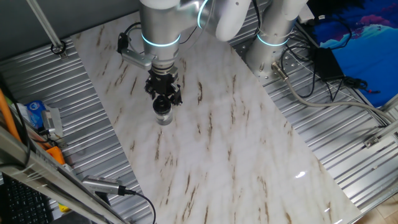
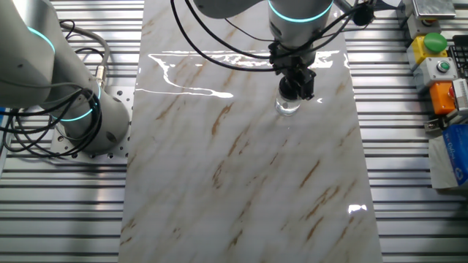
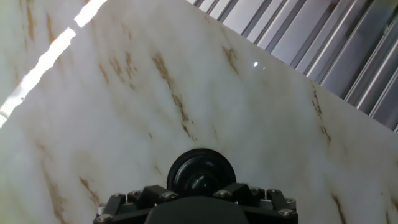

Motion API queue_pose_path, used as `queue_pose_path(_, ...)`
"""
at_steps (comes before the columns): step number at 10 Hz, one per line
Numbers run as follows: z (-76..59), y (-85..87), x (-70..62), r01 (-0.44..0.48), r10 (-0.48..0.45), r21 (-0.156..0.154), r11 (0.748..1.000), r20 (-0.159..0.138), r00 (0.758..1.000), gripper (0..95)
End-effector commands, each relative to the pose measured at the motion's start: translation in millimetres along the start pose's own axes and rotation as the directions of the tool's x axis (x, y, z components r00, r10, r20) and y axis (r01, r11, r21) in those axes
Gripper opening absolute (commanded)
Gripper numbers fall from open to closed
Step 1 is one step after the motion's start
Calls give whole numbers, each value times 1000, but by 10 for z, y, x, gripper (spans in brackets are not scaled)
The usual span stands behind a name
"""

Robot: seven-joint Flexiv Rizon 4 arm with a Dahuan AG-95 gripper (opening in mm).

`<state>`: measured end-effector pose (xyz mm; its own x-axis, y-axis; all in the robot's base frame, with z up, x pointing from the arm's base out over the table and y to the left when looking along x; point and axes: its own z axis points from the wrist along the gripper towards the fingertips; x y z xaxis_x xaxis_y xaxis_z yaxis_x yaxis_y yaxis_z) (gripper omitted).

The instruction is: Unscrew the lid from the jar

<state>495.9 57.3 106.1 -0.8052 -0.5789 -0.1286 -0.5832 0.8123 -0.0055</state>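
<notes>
The small clear jar [image 1: 163, 117] stands upright on the marble tabletop [image 1: 224, 143], with the black round lid [image 1: 161, 106] on top. My gripper [image 1: 162, 99] comes straight down over it, and its black fingers [image 1: 176, 94] hang open at the lid. In the other fixed view the jar [image 2: 287, 107] sits just below the gripper [image 2: 297, 86]. In the hand view the lid [image 3: 201, 172] fills the gap between the two fingertips [image 3: 153, 191]. The jar body is hidden beneath it there.
Ribbed metal decking [image 1: 329, 124] surrounds the marble top. A second arm's base [image 2: 88, 124] with cables stands at one side. A box with coloured buttons [image 2: 439, 66] and small tools [image 1: 43, 118] lie off the table edges.
</notes>
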Motion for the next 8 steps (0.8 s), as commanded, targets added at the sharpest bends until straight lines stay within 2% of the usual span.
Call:
queue_pose_path(1,6,-8,-8,0,0,-1,1000,-3,1000,760)
queue_pose_path(3,17,-13,-9,-2,2,-1,1000,-6,1000,760)
queue_pose_path(5,19,-13,-9,-12,12,-1,1000,-9,1000,380)
queue_pose_path(6,19,-13,-9,-17,17,-1,1000,-11,1000,380)
queue_pose_path(8,21,-14,-8,-28,28,0,1000,-11,1000,0)
